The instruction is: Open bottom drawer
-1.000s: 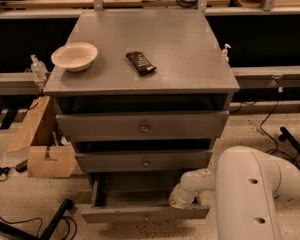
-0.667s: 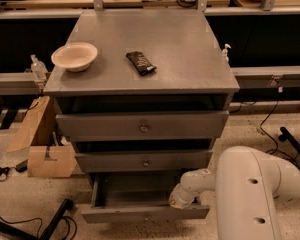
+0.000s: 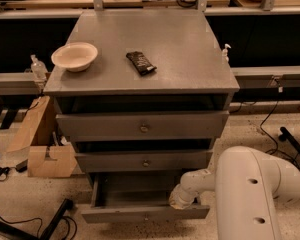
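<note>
Bottom drawer (image 3: 140, 213) is seen pulled out toward the near side, lowest in the grey cabinet (image 3: 190, 49), its interior exposed beneath the middle drawer (image 3: 115, 161). Gripper (image 3: 179, 199) is positioned at the right end of the open drawer, just behind its front panel; whether it is spread or closed cannot be told. Top drawer (image 3: 100, 126) is seen slightly out. On the cabinet top, a cream bowl (image 3: 74, 56) is placed at left and a dark packet (image 3: 141, 63) near centre. A cardboard box (image 3: 46, 156) is noted on the floor at left.
</note>
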Tool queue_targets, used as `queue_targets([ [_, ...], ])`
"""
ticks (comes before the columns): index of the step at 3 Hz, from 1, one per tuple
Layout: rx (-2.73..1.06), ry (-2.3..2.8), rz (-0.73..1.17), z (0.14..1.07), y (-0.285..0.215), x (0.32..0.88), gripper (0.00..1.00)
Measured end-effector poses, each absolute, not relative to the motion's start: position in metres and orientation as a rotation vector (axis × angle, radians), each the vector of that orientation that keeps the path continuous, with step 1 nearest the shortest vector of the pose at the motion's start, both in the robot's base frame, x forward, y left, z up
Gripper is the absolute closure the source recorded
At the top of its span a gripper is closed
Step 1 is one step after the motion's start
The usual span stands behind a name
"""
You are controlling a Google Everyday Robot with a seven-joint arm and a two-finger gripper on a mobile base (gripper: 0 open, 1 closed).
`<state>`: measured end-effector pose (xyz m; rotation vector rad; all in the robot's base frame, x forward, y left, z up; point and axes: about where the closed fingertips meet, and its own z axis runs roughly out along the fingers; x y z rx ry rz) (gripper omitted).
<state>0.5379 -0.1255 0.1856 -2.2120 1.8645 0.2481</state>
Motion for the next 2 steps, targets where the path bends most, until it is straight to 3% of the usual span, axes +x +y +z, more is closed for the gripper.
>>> queue_targets([
  [1,-2.213,1.865,0.25,0.1848,-0.1251,0.5375,0.05],
  [2,-2.213,1.865,0.25,0.1848,-0.1237,0.5426,0.0],
])
